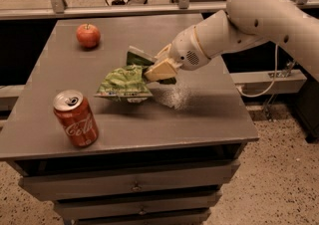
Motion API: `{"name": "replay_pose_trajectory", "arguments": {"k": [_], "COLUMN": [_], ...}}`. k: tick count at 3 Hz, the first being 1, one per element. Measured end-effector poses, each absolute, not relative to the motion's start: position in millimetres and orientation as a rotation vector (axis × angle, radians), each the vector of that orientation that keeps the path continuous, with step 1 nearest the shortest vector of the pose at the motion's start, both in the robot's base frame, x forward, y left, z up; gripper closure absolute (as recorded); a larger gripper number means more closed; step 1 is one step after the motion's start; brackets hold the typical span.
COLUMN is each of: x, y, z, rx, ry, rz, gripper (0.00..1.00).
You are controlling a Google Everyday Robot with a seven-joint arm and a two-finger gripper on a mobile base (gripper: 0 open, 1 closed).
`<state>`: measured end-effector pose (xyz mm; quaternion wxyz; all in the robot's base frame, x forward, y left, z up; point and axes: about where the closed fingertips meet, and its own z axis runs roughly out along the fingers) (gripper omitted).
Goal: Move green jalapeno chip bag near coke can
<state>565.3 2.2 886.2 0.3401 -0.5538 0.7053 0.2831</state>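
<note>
The green jalapeno chip bag (122, 82) is crumpled, shiny green foil and hangs just above the middle of the grey table (209, 114). My gripper (149, 67) is opening at the bag's right end, with its pale fingers (160, 70) releasing the foil. The white arm reaches in from the upper right. The coke can (76, 118), red with white script and a silver top, stands upright at the table's front left, a short way left and in front of the bag.
A red apple (88, 35) sits at the table's back left. Drawers (134, 186) run below the table's front edge. A metal rail and frame stand behind the table. A white cable hangs at the right.
</note>
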Motion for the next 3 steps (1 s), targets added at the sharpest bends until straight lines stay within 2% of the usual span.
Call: {"name": "replay_pose_trajectory", "arguments": {"k": [3], "x": [546.0], "y": [25.7], "z": [870.3], "rx": [-1.472], "ry": [1.847], "rz": [0.78], "gripper": [0.05]}}
